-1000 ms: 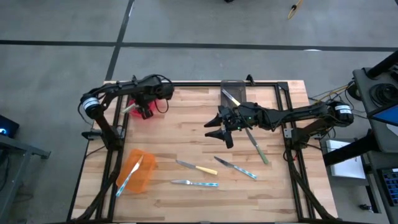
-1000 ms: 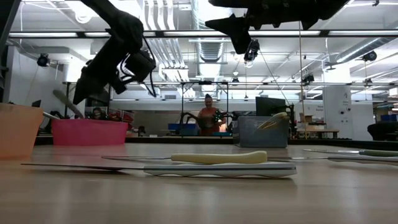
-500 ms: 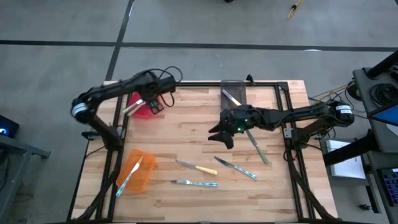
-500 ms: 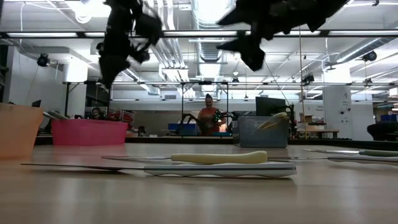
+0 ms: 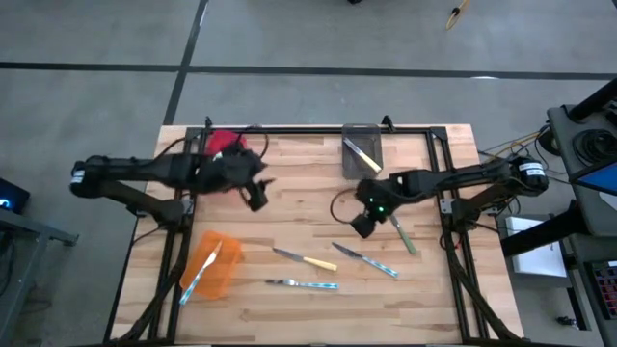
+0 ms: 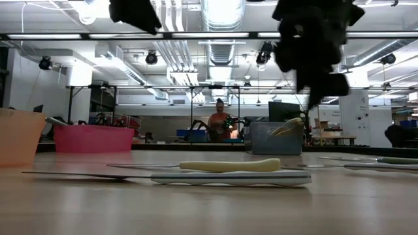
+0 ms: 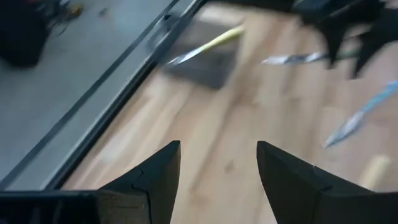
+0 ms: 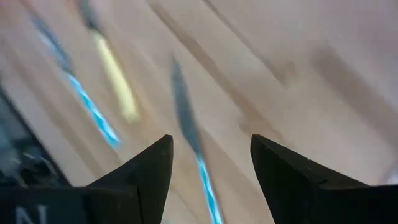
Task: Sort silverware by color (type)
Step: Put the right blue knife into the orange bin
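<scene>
The right end effector [image 5: 361, 226] hung over the middle of the wooden bench [image 5: 289, 173] with its two dark fingers [image 8: 140, 177] about half open and nothing between them. In the high view it stood just beside the blade end of the blue-handled knife [image 5: 366, 260], which lay slightly nearer the front edge of the bench than the end effector, its long axis running on a slant from the blade near the end effector down to the light-blue handle farther off. The right wrist view showed that same knife [image 8: 191, 143] passing between the open fingers, nearly in line with the gap, so my judgement is that this was the piece the right arm was nearest to and best lined up for. The green-handled knife [image 5: 397, 231] lay just beside the end effector on the side toward the right arm's base. The yellow-handled knife [image 5: 305, 259] and a second blue-handled knife [image 5: 302, 284] lay farther out, beyond the first blue one. The left end effector [image 5: 257, 196] was also about half open and empty, its fingers [image 7: 149, 180] apart over bare wood, well apart from those loose knives and near the red bin [image 5: 220, 145]. One yellow-handled knife already rested in the grey bin [image 5: 361, 135] at the back edge, and a blue-handled one lay in the orange bin [image 5: 229, 274] toward the front left corner. No brand, label or legible writing showed on any knife or bin.
</scene>
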Robot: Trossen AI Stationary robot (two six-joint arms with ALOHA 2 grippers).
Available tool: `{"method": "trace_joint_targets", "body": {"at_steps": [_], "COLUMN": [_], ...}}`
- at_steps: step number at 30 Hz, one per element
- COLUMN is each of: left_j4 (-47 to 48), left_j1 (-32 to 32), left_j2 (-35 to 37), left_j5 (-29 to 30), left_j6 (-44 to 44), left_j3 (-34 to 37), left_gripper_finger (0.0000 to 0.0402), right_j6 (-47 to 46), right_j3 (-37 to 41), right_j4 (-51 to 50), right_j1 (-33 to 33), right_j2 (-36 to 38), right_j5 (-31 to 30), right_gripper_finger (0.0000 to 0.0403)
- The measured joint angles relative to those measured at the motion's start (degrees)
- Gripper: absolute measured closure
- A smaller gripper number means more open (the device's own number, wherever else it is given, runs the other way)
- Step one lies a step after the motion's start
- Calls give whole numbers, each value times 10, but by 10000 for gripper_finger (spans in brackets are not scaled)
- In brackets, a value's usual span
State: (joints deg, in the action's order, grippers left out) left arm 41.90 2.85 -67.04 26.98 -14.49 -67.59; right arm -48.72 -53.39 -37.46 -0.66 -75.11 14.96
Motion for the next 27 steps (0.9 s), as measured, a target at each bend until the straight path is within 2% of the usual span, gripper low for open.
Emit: {"method": "trace_joint_targets", "body": {"at_steps": [5, 11, 17, 23, 27], "left_j4": [-122, -228, -241, -253, -254], "left_j1": [66, 101, 103, 117, 139], "left_j2": [27, 26, 9, -6, -9], "left_j5": [0, 0, 0, -1, -1], "left_j6": [0, 4, 11, 8, 8], "left_j3": [67, 124, 132, 132, 132], "left_gripper_finger": [209, 209, 209, 209, 209], "right_j6": [-54, -107, -148, -179, -193], "right_j3": [0, 0, 0, -19, -64], "right_j4": [-113, -79, -51, -54, -125], "right_j1": [53, 135, 193, 238, 257], "right_j2": [1, -12, -39, -99, -150], "right_j5": [13, -15, -60, -63, -95], "right_gripper_finger": [197, 197, 197, 197, 197]}}
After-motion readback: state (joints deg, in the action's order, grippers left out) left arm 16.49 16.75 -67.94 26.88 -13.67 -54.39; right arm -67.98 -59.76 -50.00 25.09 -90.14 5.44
